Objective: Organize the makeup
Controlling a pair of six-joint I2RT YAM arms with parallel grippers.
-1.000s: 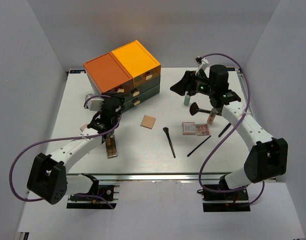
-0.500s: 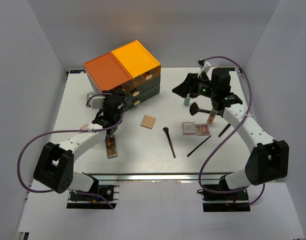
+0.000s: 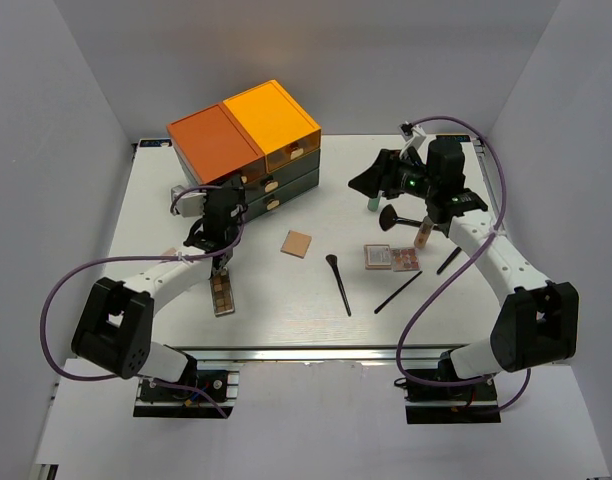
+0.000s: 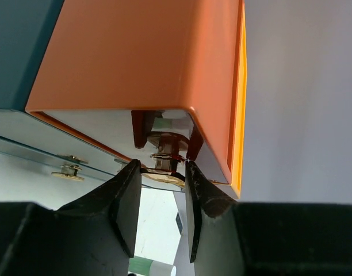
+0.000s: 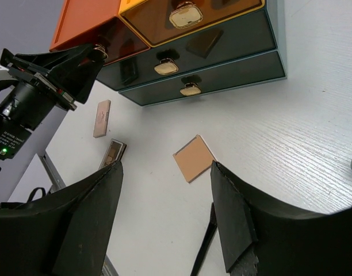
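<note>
My left gripper (image 3: 229, 192) is at the front of the orange-topped drawer box (image 3: 241, 140). In the left wrist view its jaws (image 4: 163, 167) stand narrow, closed on the gold drawer knob (image 4: 164, 156) of the top orange drawer. My right gripper (image 3: 359, 180) hangs open and empty above the table, to the right of the tan square compact (image 5: 194, 158). On the table lie the compact (image 3: 297, 243), a black brush (image 3: 338, 283), a thin brush (image 3: 397, 292), a pink palette (image 3: 391, 257), a long brown palette (image 3: 222, 293) and a small pink piece (image 3: 169, 255).
A green-white bottle (image 3: 371, 202), a beige bottle (image 3: 423, 233), a wide brush (image 3: 391, 216) and another black brush (image 3: 449, 260) stand or lie under the right arm. The drawer box (image 5: 210, 63) has gold knobs on its dark drawers. White walls ring the table.
My left gripper has moved away from the long palette to the drawer front and onto the knob. The right gripper has shifted slightly right.
</note>
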